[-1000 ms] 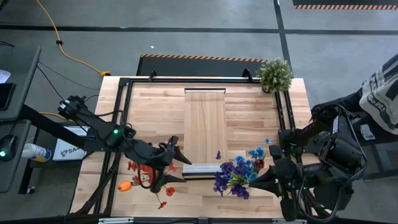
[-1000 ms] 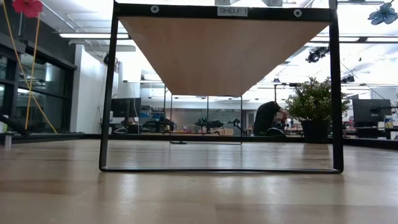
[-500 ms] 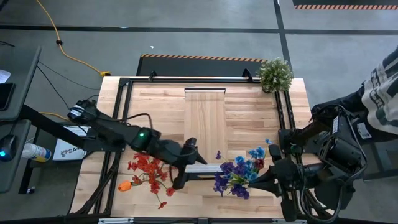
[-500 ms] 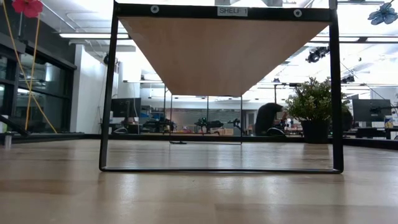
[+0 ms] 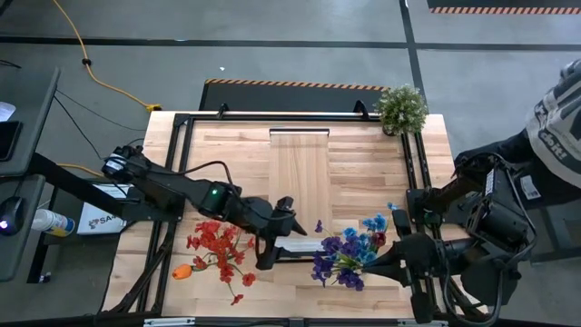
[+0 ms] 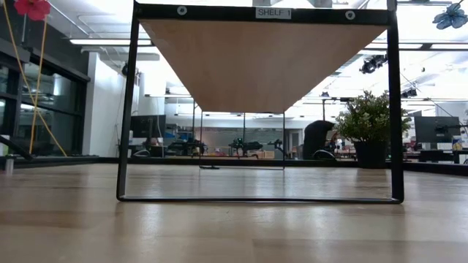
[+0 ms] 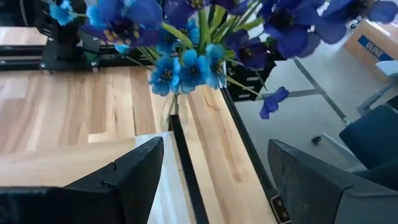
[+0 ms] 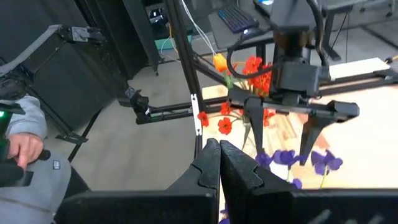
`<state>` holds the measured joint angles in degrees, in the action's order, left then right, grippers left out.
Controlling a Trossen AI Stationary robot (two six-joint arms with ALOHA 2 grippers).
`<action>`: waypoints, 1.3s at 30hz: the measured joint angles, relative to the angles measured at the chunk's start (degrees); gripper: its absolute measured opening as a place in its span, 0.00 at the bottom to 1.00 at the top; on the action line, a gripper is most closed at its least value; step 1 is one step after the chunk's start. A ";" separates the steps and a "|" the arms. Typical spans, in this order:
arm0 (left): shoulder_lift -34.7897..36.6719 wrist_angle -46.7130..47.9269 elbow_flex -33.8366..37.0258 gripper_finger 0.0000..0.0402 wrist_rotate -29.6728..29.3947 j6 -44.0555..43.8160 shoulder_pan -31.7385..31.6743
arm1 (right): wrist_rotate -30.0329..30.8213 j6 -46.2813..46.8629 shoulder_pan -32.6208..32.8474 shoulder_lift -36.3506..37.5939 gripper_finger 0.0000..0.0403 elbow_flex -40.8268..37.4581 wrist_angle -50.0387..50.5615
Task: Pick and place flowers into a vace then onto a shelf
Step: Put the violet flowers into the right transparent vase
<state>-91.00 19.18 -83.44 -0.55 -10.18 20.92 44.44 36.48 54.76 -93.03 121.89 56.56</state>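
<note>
Blue and purple flowers [image 5: 348,252] stand in a clear vase [image 7: 172,113] near the table's near right. Red and orange flowers [image 5: 216,249] stand at the near left; one red head [image 6: 32,7] shows in the low view. The shelf [image 5: 300,182] is a raised light-wood plank with a pale strip at its near end [image 5: 292,246]. My left gripper [image 5: 283,234] is open over that near end, facing the blue flowers [image 7: 186,65], fingers well apart [image 7: 214,180]. My right gripper [image 8: 218,149] is shut beside the blue flowers [image 5: 377,259], with nothing visible between its fingers.
A bushy potted plant [image 5: 400,107] stands at the far right corner. A black frame [image 5: 178,173] runs around the tabletop and surrounds the shelf [image 6: 263,62]. A person stands off the right edge [image 5: 558,127]; a hand [image 8: 18,148] shows beyond the table.
My left gripper has swung toward the table's right edge and slightly down, from over the red flowers to the shelf's near end, nearer the blue flowers. It has stayed open. The red flowers now show uncovered.
</note>
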 joint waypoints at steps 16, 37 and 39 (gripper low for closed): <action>-5.67 -8.38 -0.77 0.80 9.28 4.47 -4.97 | 0.92 -3.05 -0.02 -0.02 0.00 0.00 -2.88; -6.71 -10.19 -3.85 0.80 13.51 6.94 -5.21 | 2.37 -3.07 -0.02 -0.02 0.00 0.00 -2.89; -6.71 -11.35 -3.85 0.80 13.52 6.94 -5.21 | 2.41 -3.07 -0.02 -0.02 0.00 0.00 -2.89</action>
<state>-97.71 7.83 -87.29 12.97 -3.25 15.70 46.85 33.41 54.74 -93.06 121.89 53.67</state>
